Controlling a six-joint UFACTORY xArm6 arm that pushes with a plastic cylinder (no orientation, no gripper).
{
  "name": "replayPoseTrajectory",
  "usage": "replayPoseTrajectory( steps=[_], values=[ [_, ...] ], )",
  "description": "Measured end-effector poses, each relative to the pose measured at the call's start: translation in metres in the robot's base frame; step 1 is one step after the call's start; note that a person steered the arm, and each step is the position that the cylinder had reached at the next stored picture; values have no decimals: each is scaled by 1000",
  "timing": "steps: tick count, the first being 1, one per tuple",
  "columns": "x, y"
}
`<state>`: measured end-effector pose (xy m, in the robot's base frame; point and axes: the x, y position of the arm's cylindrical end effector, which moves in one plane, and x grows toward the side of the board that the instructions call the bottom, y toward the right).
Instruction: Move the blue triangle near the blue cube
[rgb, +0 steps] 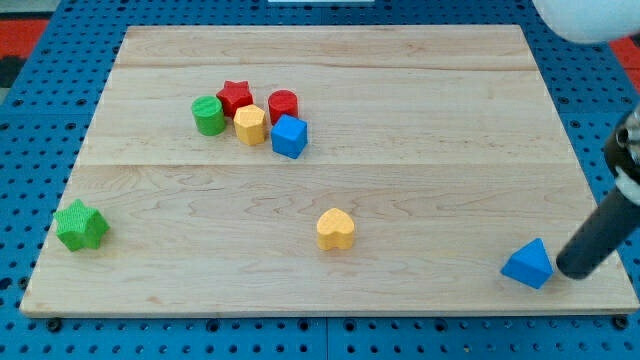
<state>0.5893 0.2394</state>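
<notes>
My tip (574, 272), the lower end of a plain dark rod tool holding nothing, rests just right of the blue triangular block (528, 265) at the wooden tabletop's (420, 150) bottom-right corner, well apart from the blue cube (289, 136) near the view's top-left cluster.

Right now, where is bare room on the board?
Bare: the strip between the yellow heart and the blue triangle, and the whole upper right. Crowded: the cluster around the blue cube. My tip is beside the triangle.
</notes>
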Motion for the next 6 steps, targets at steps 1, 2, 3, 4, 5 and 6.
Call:
replayPoseTrajectory(
  steps=[1,2,3,4,5,6],
  values=[
    [5,-56],
    [-38,-93],
    [-77,-151],
    [-100,-235],
    [-116,-281],
    [-98,-266]
  ],
)
